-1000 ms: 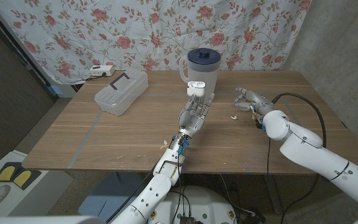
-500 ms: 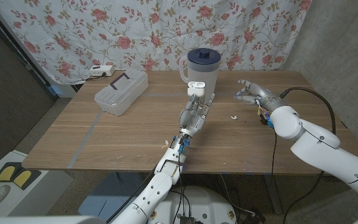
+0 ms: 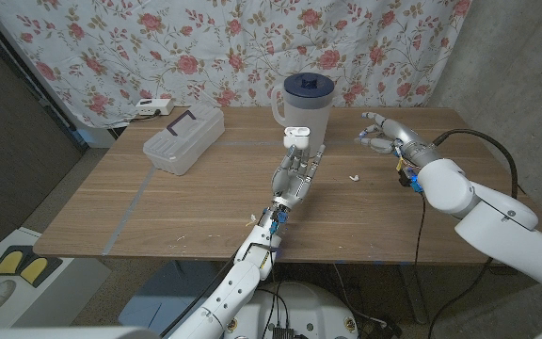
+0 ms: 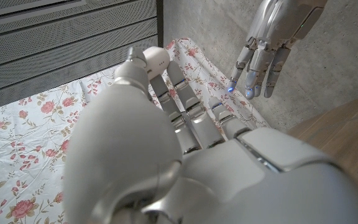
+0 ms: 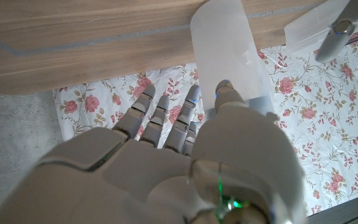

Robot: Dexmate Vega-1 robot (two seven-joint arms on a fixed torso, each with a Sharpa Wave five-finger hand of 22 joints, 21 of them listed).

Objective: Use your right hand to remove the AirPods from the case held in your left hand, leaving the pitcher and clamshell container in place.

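My left hand [image 3: 295, 175] stands upright at the table's middle and grips the white AirPods case [image 3: 296, 134] at its fingertips, lid open. The case [image 4: 158, 60] peeks out above my left hand [image 4: 185, 149] in the left wrist view. A white AirPod [image 3: 353, 175] lies on the wood to the right of that hand. My right hand [image 3: 385, 137] hovers above the table at the far right, fingers spread and nothing in them. It is well apart from the case. The right hand [image 4: 271, 38] also hangs in the left wrist view with fingers apart.
A clear pitcher [image 3: 306, 104] with a dark blue lid stands just behind the case, and the pitcher [image 5: 224, 56] lies ahead of my right hand [image 5: 166, 162]. A clear clamshell container [image 3: 184, 139] sits at the far left. A white power strip [image 3: 153, 106] lies behind it.
My right hand has lifted higher above the table. The left hand and case have held still.
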